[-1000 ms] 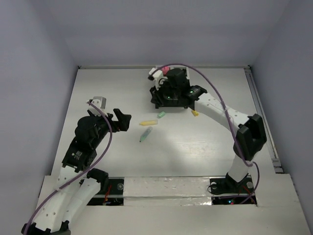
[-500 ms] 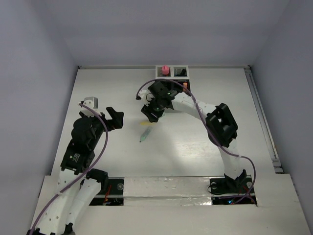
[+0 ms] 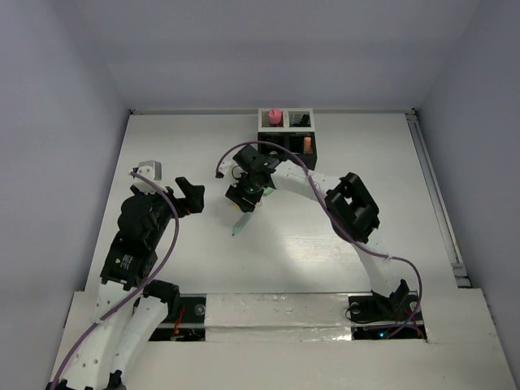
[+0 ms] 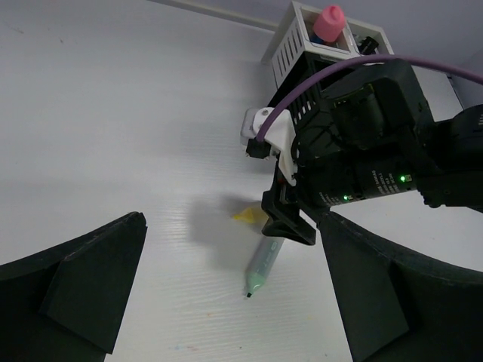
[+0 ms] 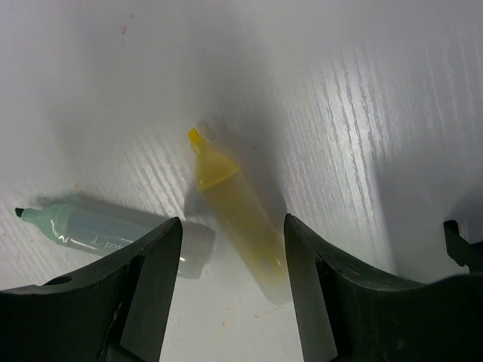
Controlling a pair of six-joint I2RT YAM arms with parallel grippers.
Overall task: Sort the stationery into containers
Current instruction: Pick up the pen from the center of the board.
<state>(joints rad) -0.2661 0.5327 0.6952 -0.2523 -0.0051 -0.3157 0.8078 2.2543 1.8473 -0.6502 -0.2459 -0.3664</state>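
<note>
Straddling the yellow marker (image 5: 235, 215), right gripper (image 5: 232, 253) stands open, left gripper (image 4: 232, 226) too; green marker (image 5: 98, 230) waits; pink tube (image 4: 330, 21) sits in organizer (image 4: 290, 56).

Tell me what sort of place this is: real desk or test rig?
Most likely a lab test cell: white tabletop boxed in by plain walls, left arm and right arm mounted at its near edge, mesh organizer, green marker and yellow marker as props.
</note>
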